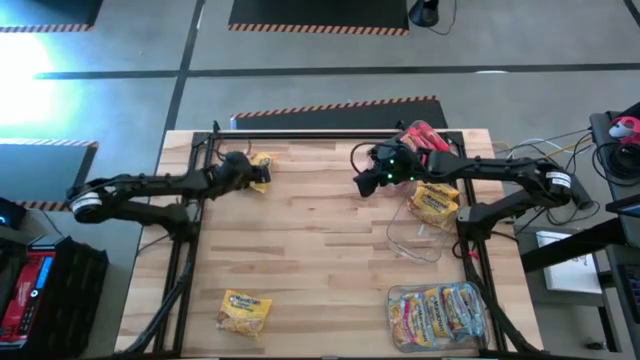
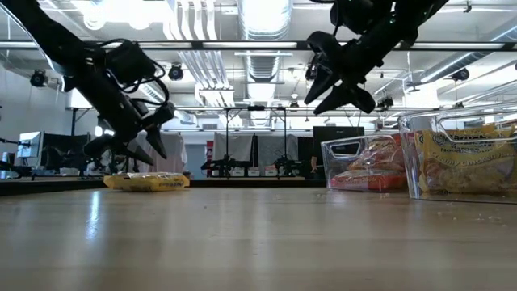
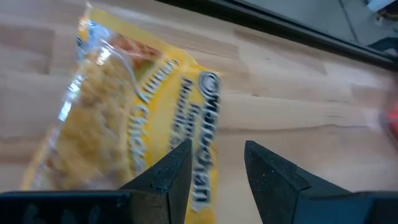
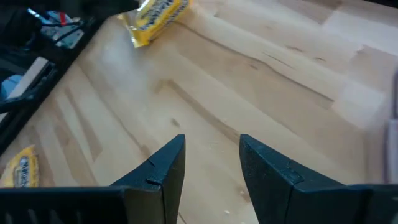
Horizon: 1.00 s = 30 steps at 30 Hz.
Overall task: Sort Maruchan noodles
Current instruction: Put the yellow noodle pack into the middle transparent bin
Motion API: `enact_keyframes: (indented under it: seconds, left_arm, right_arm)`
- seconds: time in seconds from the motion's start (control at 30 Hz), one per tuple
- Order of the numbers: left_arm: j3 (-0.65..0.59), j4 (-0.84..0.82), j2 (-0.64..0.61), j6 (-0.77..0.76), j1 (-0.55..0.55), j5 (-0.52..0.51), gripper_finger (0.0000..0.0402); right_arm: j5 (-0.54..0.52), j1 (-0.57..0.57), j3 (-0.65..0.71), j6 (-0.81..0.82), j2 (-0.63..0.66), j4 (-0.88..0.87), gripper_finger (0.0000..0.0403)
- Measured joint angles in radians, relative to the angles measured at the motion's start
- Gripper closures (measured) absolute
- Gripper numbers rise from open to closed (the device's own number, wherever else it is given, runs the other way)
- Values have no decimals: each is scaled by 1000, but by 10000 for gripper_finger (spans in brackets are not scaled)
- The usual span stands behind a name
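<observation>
A yellow Maruchan noodle packet (image 1: pixel 262 164) lies flat on the wooden table near its far left; it fills much of the left wrist view (image 3: pixel 130 118). My left gripper (image 3: pixel 217 146) stands open just above its near end (image 2: pixel 145 182), fingers slanting down, touching nothing that I can see. My right gripper (image 1: pixel 366 180) hangs open and empty well above the table's far middle (image 2: pixel 338 90). A second yellow packet (image 1: pixel 245 312) lies flat at the near left.
Clear tubs stand along the right side: one with red packets (image 1: pixel 425 136) at the far right, one with yellow packets (image 1: pixel 436 203), and one with several packets (image 1: pixel 440 315) at the near right. The table's middle (image 1: pixel 320 250) is bare wood.
</observation>
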<state>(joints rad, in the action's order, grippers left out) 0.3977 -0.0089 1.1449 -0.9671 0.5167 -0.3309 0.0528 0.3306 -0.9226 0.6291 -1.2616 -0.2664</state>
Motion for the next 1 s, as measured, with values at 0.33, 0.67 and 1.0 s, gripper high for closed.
enact_keyframes:
  seconds: [0.33,0.67,1.0]
  left_arm:
    - [0,-8,42,138,128,93,271]
    - [6,29,148,176,120,162,271]
    - [2,186,198,20,1,213,271]
  right_arm:
    - [-3,-32,0,-54,-3,14,267]
    - [-89,-32,0,-54,-3,16,273]
    - [-108,-31,0,-74,-3,18,273]
